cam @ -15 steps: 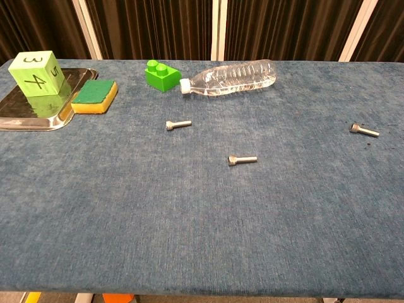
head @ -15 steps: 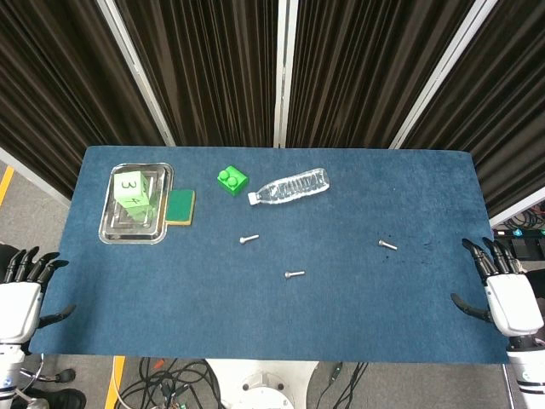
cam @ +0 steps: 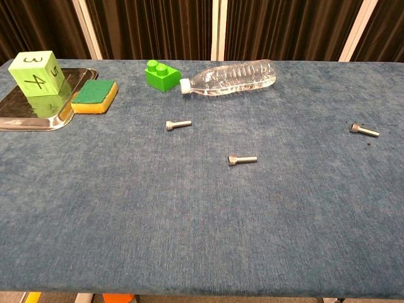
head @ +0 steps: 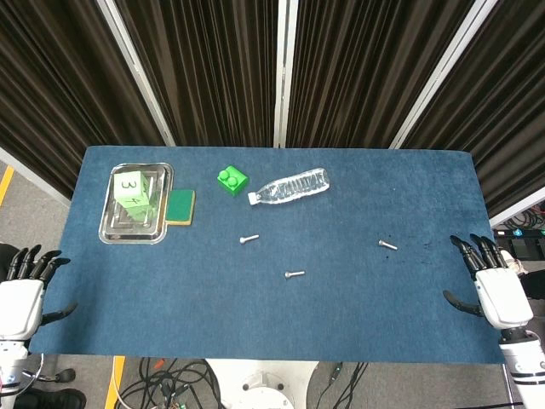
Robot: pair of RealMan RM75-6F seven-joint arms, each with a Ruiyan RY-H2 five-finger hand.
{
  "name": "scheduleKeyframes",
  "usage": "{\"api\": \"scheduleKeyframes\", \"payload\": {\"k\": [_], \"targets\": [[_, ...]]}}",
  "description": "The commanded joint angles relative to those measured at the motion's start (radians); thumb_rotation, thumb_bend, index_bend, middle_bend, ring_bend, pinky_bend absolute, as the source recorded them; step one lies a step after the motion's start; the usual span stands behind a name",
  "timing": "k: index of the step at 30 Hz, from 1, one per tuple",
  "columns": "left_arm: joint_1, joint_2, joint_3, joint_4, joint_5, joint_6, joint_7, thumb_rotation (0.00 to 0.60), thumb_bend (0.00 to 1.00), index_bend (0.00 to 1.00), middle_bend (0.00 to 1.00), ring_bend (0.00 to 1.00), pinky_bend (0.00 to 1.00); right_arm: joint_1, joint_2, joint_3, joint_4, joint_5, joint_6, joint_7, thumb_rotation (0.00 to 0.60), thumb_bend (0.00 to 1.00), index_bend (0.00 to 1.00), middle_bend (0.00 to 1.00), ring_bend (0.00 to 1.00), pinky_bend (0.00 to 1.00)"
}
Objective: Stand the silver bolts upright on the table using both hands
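Three silver bolts lie flat on the blue table (head: 358, 204), none upright. Left bolt (head: 249, 240) sits just left of frame centre in head view, below the bottle cap. Middle bolt (head: 295, 274) is lower, near centre. Right bolt (head: 387, 244) lies right of centre, well apart from the other two.

Left hand (head: 21, 294) at lower left edge of head view, off the table's left end, fingers spread apart, holding nothing. Right hand (head: 490, 285) at lower right edge, by the table's right end, fingers spread, thumb out, empty. Neither hand touches a bolt. Chest view shows no hands.

Upper left: metal tray (head: 109, 230) with a green numbered cube (head: 134, 189) in it. A green-and-yellow sponge (head: 180, 206) lies just beside the tray's right side. Green toy brick (head: 232, 181) next to a clear plastic bottle (head: 291, 186) lying on its side, cap pointing lower left.
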Motion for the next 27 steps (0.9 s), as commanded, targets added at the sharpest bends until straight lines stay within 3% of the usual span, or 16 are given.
{"api": "scheduleKeyframes", "payload": {"k": [1,8,13,18,27], "targets": [[-0.023,0.014,-0.011,-0.015,0.016,-0.015,-0.003,0.6,0.06,0.26,0.17,0.02,0.0,-0.009,-0.001,0.007,0.001,0.001,0.013,0.0,0.6,0.1,0.04,0.16,0.0,0.0],[-0.193,0.06,-0.093,-0.094,0.065,-0.155,-0.062,0.6,0.15,0.3,0.18,0.05,0.0,-0.021,0.006,0.018,-0.005,-0.004,0.024,-0.013,0.6,0.1,0.05,0.16,0.0,0.0],[-0.37,0.014,-0.175,-0.123,0.027,-0.336,-0.062,0.6,0.2,0.35,0.22,0.1,0.02,-0.03,0.017,0.022,-0.015,-0.011,0.031,-0.027,0.6,0.1,0.05,0.16,0.0,0.0],[-0.543,-0.09,-0.235,-0.1,-0.092,-0.535,0.036,0.6,0.2,0.36,0.22,0.1,0.02,-0.039,0.024,0.026,-0.023,-0.008,0.033,-0.034,0.6,0.1,0.05,0.16,0.0,0.0],[-0.775,-0.352,-0.291,0.078,-0.413,-0.717,0.265,0.6,0.26,0.42,0.23,0.1,0.02,-0.048,0.035,0.034,-0.033,0.007,0.021,-0.043,0.6,0.1,0.05,0.16,0.0,0.0]]}}
